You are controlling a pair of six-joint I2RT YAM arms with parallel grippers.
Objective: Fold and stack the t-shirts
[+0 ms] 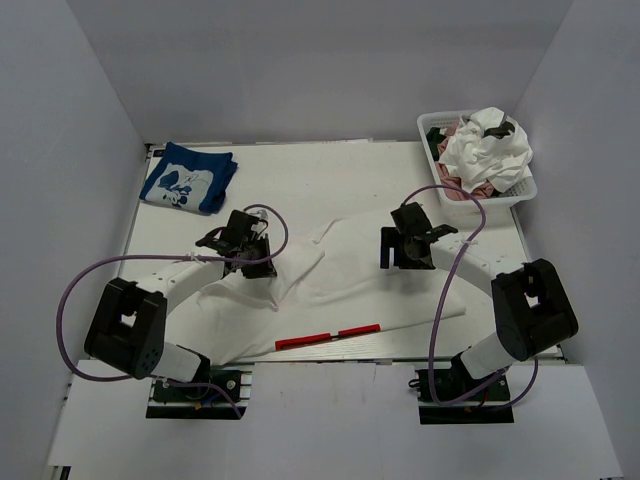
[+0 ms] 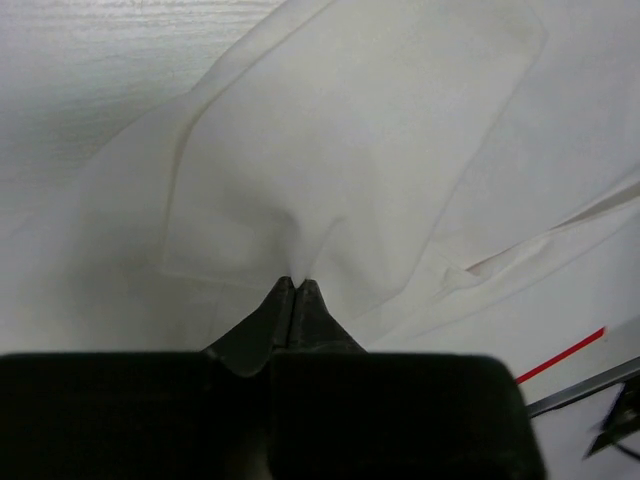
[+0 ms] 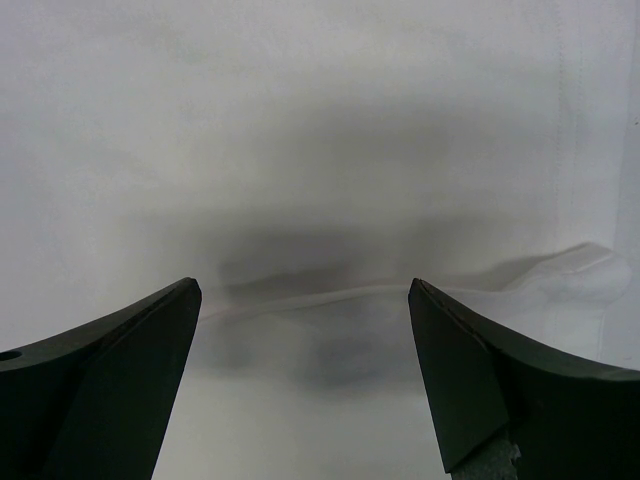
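Left gripper point(image 2: 294, 283) clenched on the white t-shirt point(image 2: 350, 130) (right gripper point(image 3: 305, 295) gaping, empty); I should seat both grips before lifting evenly.

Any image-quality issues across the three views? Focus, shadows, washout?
Top external: evenly lit, sharp, no glare. Left wrist: the large white cloth t-shirt is nearly washed out, its folds faint; the left claw is a dark, soft-edged mass. Right wrist: a dark shadow band lies on the cloth ahead of the right claw; contrast is low and the claw's edges are blurred.
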